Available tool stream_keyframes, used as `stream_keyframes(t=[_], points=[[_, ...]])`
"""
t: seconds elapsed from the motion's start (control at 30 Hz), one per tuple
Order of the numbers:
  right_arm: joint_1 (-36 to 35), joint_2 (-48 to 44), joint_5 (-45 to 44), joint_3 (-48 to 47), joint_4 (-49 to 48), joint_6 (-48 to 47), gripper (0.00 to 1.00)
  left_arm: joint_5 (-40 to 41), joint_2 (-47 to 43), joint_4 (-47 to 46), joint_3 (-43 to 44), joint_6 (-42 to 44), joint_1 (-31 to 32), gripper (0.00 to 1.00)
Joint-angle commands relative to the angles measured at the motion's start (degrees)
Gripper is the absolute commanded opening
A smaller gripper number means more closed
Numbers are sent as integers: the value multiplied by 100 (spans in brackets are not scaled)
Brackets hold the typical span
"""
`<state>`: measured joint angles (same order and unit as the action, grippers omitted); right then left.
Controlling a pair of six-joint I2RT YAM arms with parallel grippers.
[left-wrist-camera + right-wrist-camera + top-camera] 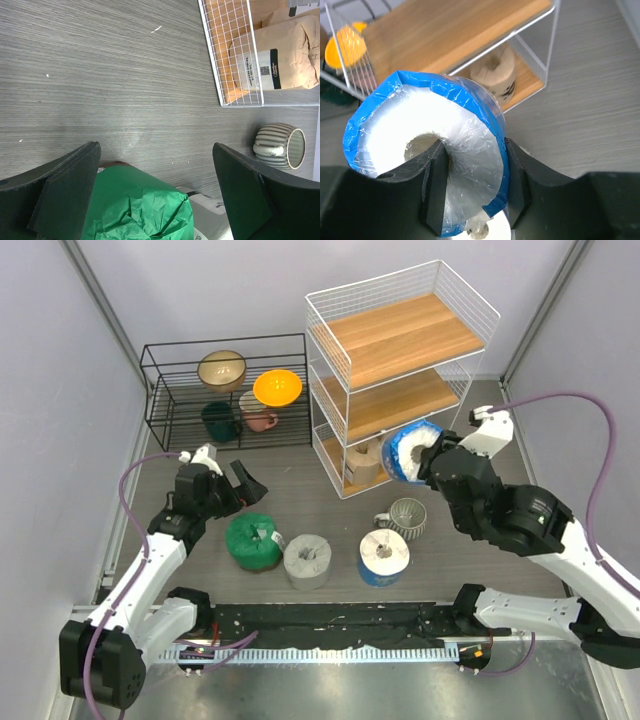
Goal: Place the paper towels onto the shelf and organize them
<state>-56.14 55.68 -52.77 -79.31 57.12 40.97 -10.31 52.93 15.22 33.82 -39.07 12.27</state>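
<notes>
My right gripper (428,462) is shut on a white paper towel roll in blue wrap (410,448), held in the air by the front of the white wire shelf (400,370) near its lower tiers. In the right wrist view one finger (437,185) is in the roll's (420,125) core and the other is outside its wall. A tan roll (365,462) lies on the bottom tier. A green roll (253,540), a grey roll (307,560) and a second blue-wrapped roll (384,556) stand on the table. My left gripper (240,485) is open and empty above the green roll (135,205).
A ribbed mug (405,517) stands upright between the shelf and the blue-wrapped roll on the table. A low black wire rack (160,390) with bowls and cups stands at the back left. Grey walls close in both sides.
</notes>
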Motion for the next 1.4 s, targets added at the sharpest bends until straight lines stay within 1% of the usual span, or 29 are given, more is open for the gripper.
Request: stream_keyframes(t=[0.0, 0.1, 0.23, 0.27, 0.3, 0.33, 0.4, 0.43, 0.53, 0.67, 0.73, 0.97, 1.37], points=[[15, -233, -1278, -296, -359, -185, 25, -112, -19, -195, 63, -48, 21, 100], [33, -242, -1569, -331, -509, -388, 25, -112, -28, -213, 63, -48, 21, 100], [199, -128, -1526, -305, -868, -695, 25, -130, 42, -213, 107, -39, 21, 100], [287, -84, -1404, -313, -965, -800, 25, -130, 60, -213, 107, -39, 21, 100], [410, -14, -1054, -322, -1036, -975, 25, -138, 51, -213, 107, -39, 12, 100], [698, 48, -859, -331, -1184, -1029, 25, -130, 60, -213, 98, -39, 12, 100], [1042, 232, -438, -287, -1387, -1231, 25, -130, 51, -204, 89, -39, 12, 100], [1400, 276, -79, -270, -1580, -1275, 24, -121, 34, -204, 81, -39, 21, 100], [1755, 347, 363, -190, -1940, -1416, 24, -112, 16, -195, 72, -39, 12, 100], [2229, 479, 812, -269, -2100, -1487, 24, -121, 25, -213, 80, -39, 21, 100], [2335, 523, 1048, -261, -2178, -1487, 24, -130, 51, -204, 89, -39, 12, 100], [2731, 567, 1479, -208, -2390, -1504, 24, -138, -2, -186, 63, -48, 21, 100], [3293, 1067, 2131, -595, -2460, -1610, 24, -165, 25, -186, 72, -48, 12, 100]])
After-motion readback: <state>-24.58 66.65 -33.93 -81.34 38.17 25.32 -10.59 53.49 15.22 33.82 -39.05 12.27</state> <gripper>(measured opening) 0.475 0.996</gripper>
